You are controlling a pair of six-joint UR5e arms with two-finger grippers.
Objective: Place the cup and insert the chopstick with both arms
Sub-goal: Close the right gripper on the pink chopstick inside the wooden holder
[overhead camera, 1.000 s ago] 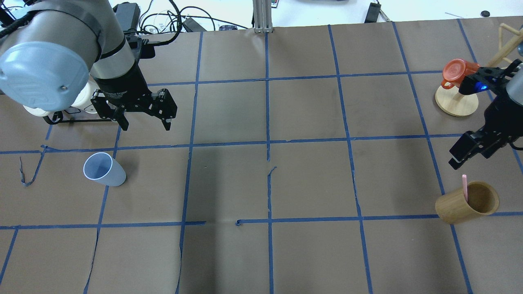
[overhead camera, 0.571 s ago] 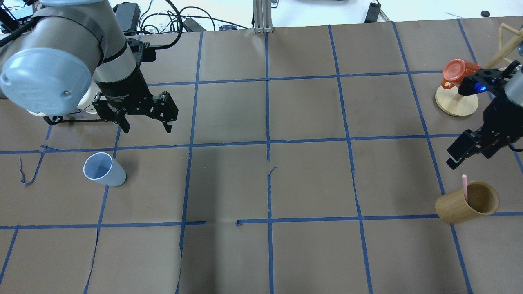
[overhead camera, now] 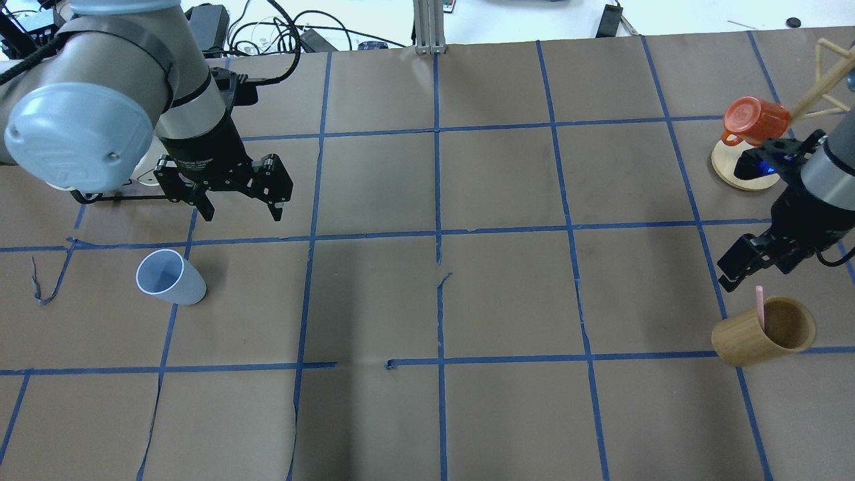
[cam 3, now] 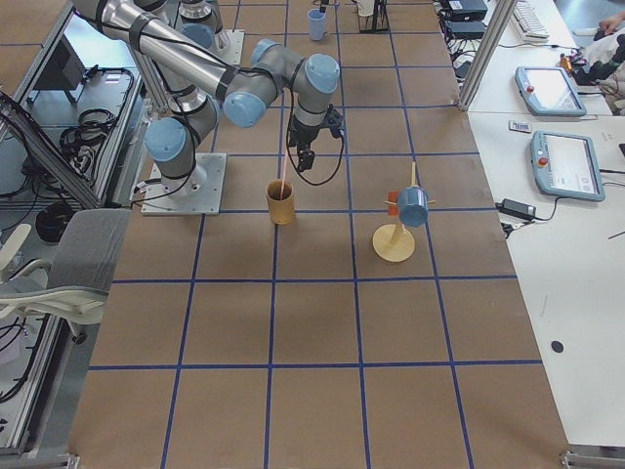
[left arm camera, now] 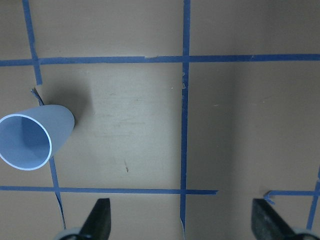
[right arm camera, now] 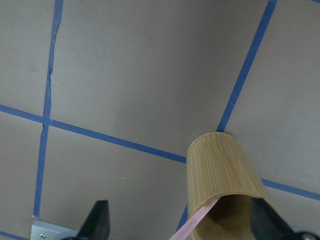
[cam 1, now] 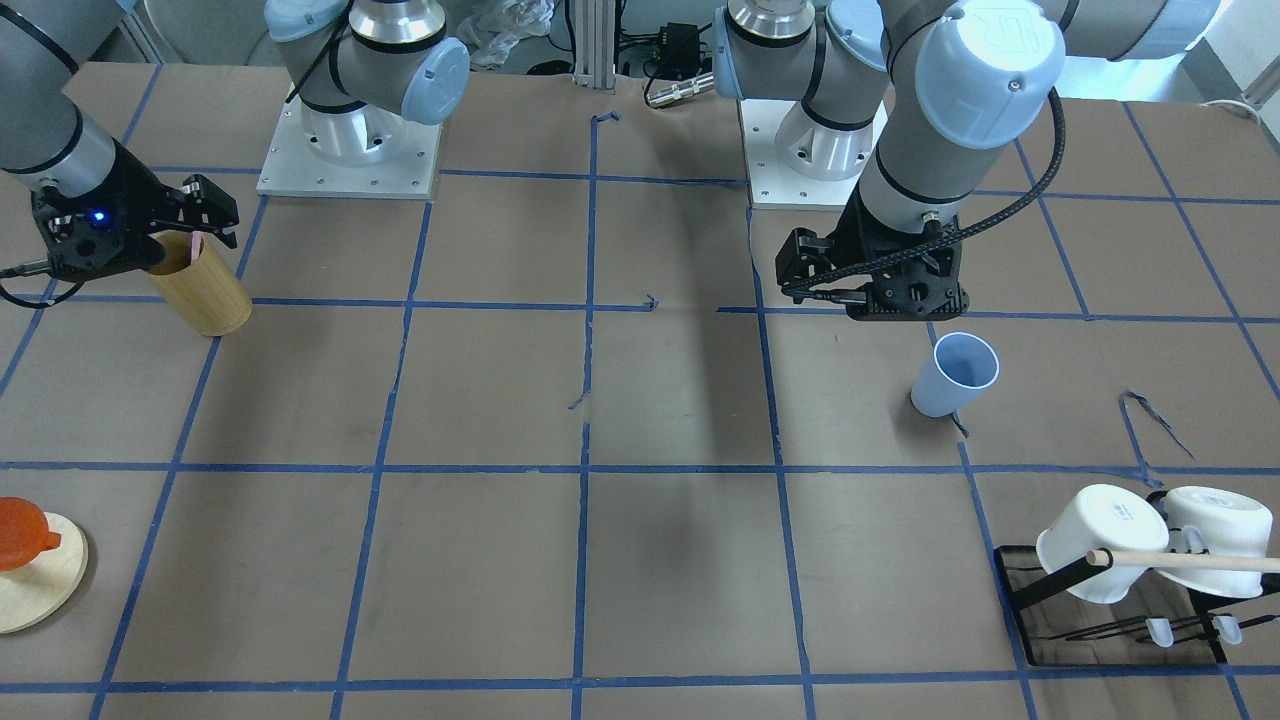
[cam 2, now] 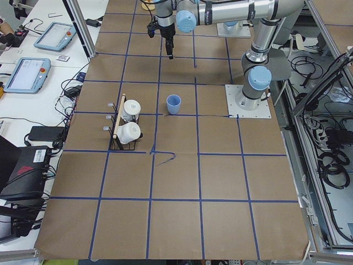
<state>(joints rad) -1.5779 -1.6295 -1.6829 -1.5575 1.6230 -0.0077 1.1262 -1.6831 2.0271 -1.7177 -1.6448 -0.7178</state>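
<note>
The light-blue cup [overhead camera: 170, 277] stands upright on the brown table at the left, also in the left wrist view, but at the right in the front view [cam 1: 955, 375]. My left gripper [overhead camera: 241, 215] is open and empty, hovering behind and to the right of the cup [left arm camera: 182, 220]. The pale pink chopstick [overhead camera: 759, 306] stands in the tan bamboo holder [overhead camera: 765, 331] at the right. My right gripper [overhead camera: 755, 270] is open just above and behind the holder. In the right wrist view the chopstick [right arm camera: 192, 225] rises between the open fingers [right arm camera: 97, 220], ungripped.
A black rack with white mugs [cam 1: 1140, 555] and a beige rod sits beyond the left arm. A wooden mug tree with an orange cup [overhead camera: 751, 119] stands beyond the right gripper. Blue tape lines grid the table, torn in places.
My right gripper has moved nearer the bamboo holder and the chopstick. My left arm has shifted slightly, gripper still open. The cup has not moved.
</note>
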